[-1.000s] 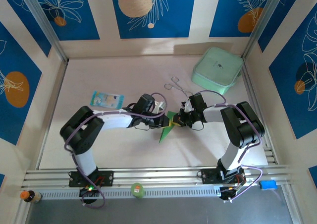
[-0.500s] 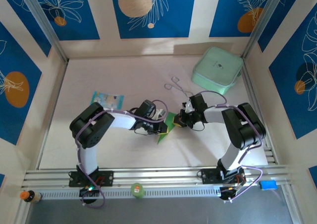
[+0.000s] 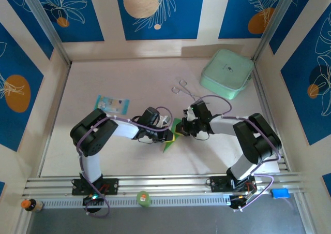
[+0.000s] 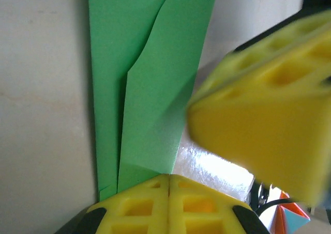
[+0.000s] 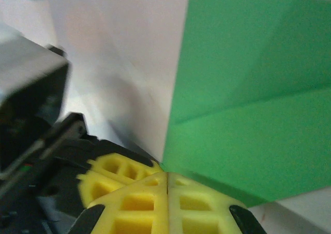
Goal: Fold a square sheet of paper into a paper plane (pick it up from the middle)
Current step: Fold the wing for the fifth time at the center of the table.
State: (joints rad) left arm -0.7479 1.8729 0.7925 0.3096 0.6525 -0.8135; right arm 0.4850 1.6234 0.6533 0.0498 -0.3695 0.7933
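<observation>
- At the middle of the surface [image 3: 129, 84], the paper [image 3: 169, 142] is found as a narrow creased strip. Its point is turned towards the near edge, and both hands are met at its far end.
- Over the last second the left hand [image 3: 166, 135] has been brought nearer and down onto the paper. The right hand [image 3: 182, 127] has been shifted leftwards to meet it, so less green is now left uncovered.
- Both hands are seen fully closed, with fingertips set at the paper's edge in each wrist view. Whether an edge is pinched between them cannot be told.
- A crease is judged to be held or pressed flat, so the folding is taken to be under way and not finished.
- From above, the paper's far end is seen between the hands. The layers cannot be counted, and the right hand is blurred in the left wrist view.
</observation>
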